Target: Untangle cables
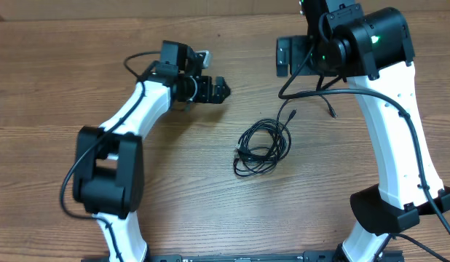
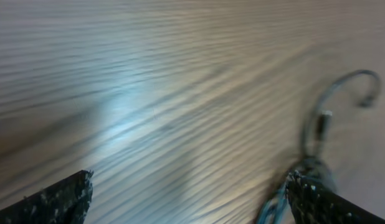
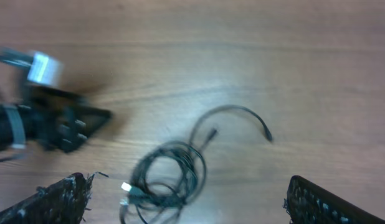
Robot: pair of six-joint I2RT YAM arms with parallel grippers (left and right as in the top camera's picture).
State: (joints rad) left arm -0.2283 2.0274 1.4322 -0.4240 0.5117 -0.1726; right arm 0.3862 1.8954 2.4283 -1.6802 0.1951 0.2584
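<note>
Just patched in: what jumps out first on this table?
A coiled tangle of thin black cables lies in the middle of the table, with two loose plug ends arcing up and to the right. The left gripper and right gripper flank it, both open and empty.

Counter [image 1: 57, 65]: brown wood grain, streaked, with a pale glare patch. Cables [image 1: 261, 145]: black, with one plug tip [image 3: 126, 186] whitish. My left arm [image 1: 134, 109] and right arm [image 1: 392, 138]: white shells, black joints; green lights [image 1: 376, 38] glow on the right. My left gripper [image 2: 189, 177] and right gripper [image 3: 187, 182]: black fingers [image 2: 58, 199], pale-flecked.
</note>
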